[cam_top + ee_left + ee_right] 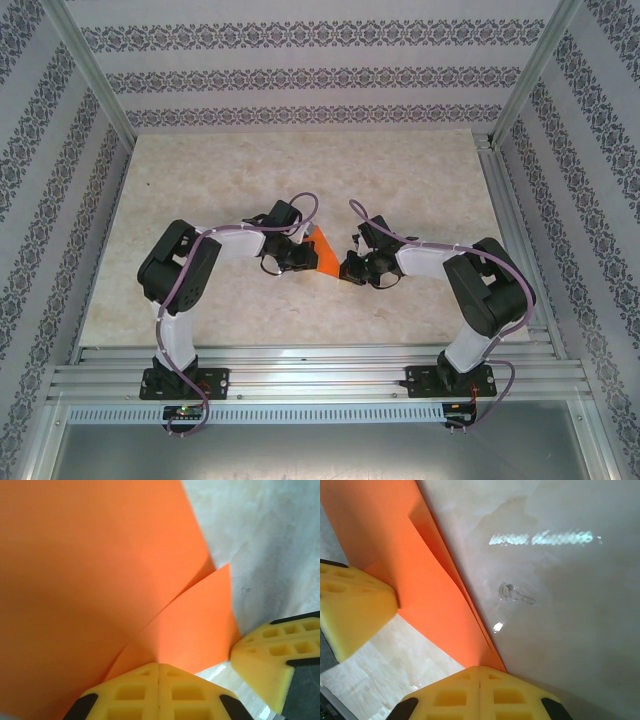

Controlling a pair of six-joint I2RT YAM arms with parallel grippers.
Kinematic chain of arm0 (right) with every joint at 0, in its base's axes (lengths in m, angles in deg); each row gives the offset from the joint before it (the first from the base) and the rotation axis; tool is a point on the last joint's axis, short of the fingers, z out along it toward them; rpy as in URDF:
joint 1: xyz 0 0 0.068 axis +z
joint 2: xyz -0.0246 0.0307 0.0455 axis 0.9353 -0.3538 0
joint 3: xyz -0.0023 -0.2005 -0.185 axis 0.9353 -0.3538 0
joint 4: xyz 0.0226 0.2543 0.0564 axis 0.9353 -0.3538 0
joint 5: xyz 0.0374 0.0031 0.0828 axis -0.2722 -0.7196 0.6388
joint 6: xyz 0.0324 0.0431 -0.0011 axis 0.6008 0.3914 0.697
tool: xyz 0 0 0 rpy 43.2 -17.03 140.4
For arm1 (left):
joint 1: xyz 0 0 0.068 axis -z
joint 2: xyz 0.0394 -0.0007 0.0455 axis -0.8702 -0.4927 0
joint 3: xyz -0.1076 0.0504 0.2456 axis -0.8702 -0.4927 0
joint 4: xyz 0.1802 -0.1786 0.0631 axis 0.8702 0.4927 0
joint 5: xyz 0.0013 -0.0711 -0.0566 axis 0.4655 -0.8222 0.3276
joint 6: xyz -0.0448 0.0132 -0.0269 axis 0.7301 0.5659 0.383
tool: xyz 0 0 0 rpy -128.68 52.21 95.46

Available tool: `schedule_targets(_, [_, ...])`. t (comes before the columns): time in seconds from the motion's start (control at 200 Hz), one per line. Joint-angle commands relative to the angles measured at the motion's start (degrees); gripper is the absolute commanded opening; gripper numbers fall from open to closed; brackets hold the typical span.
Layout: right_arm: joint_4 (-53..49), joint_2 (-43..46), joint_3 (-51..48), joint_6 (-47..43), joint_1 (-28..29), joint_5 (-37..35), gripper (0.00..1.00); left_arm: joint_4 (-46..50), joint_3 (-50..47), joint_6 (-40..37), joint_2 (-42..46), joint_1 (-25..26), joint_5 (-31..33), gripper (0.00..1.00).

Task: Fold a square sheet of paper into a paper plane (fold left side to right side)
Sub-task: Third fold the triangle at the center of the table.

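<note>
The orange sheet of paper (325,253) is a creased wedge held between my two grippers at mid-table. My left gripper (305,257) is at its left edge and my right gripper (347,269) at its lower right tip. In the left wrist view the left gripper (159,666) is shut, with the paper (100,570) rising from its tips in two overlapping layers. In the right wrist view the right gripper (480,669) is shut on the narrow end of the paper (395,545), whose folded layers converge there. Each wrist view shows a yellow finger (270,655) (355,605) of the other gripper beside the paper.
The pale marbled table (300,170) stretches behind and to both sides of the grippers. Patterned walls and aluminium posts (95,75) enclose it. A metal rail (320,375) carrying the arm bases runs along the near edge.
</note>
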Motion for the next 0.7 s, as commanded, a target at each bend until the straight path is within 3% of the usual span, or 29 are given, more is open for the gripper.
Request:
schedule_targets(0.0, [-6.29,-2.21,-1.60,-1.21,0.17,-5.22,0.00,3.18,-3.38,-2.37,1.33,-3.49,5.58,0.03])
schedule_targets(0.49, [-5.92,0.05,-0.97,-2.13,0.42,-4.80,0.00,5.60,-4.37,-7.46,4.12,-13.63,5.69,0.04])
schedule_targets(0.57, [-5.91,2.04,0.53,-2.69,0.73,-4.10,0.01,6.37,-4.60,-7.90,6.95,-15.41,5.23,0.08])
schedule_targets(0.699, [-11.20,6.94,6.37,-5.80,1.40,-5.02,0.10,4.90,-7.13,-6.55,13.31,-17.77,2.91,0.25])
